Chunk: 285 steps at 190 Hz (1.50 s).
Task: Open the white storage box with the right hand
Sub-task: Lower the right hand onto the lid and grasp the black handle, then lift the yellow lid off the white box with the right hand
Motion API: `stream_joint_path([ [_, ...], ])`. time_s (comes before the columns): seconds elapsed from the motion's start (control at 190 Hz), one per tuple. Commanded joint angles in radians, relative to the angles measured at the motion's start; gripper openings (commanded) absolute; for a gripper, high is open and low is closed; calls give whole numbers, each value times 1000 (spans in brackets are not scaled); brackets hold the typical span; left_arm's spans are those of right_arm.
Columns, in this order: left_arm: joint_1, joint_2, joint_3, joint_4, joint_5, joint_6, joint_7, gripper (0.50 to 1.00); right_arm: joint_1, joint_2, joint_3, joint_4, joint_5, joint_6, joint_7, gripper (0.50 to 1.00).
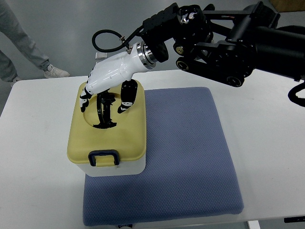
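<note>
A white storage box with a yellow lid is being reached from above by the right hand, whose fingers are curling into the lid's round recess, apparently onto the black handle directly beneath. The rigid plastic lid is judged light and smooth, best lifted by that handle; a dark latch is sitting nearer the camera.

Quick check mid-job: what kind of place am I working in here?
Probably a robot test lab: a plain white table with a blue mat staged for the storage box, and a person's legs standing nearby.
</note>
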Motion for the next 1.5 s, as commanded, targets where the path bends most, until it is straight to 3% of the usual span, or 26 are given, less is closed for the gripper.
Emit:
stream_joint_path([
  [0.0, 0, 0, 0, 0, 0, 0, 0, 1000, -7, 4, 0, 1, -1, -5, 0, 799],
  [0.496, 0, 0, 0, 0, 0, 0, 0, 1000, -30, -2, 2, -5, -9, -7, 0, 697],
  [1.038, 0, 0, 0, 0, 0, 0, 0, 1000, -47, 9, 8, -10, -1, -5, 0, 684],
  [1.17, 0, 0, 0, 0, 0, 0, 0, 1000, -48, 12, 8, -12, -4, -7, 0, 639],
  [1.318, 0, 0, 0, 0, 0, 0, 0, 1000, -50, 12, 8, -13, -4, -7, 0, 500],
  [1.497, 0, 0, 0, 0, 0, 0, 0, 1000, -51, 12, 9, -16, -1, -7, 0, 500],
])
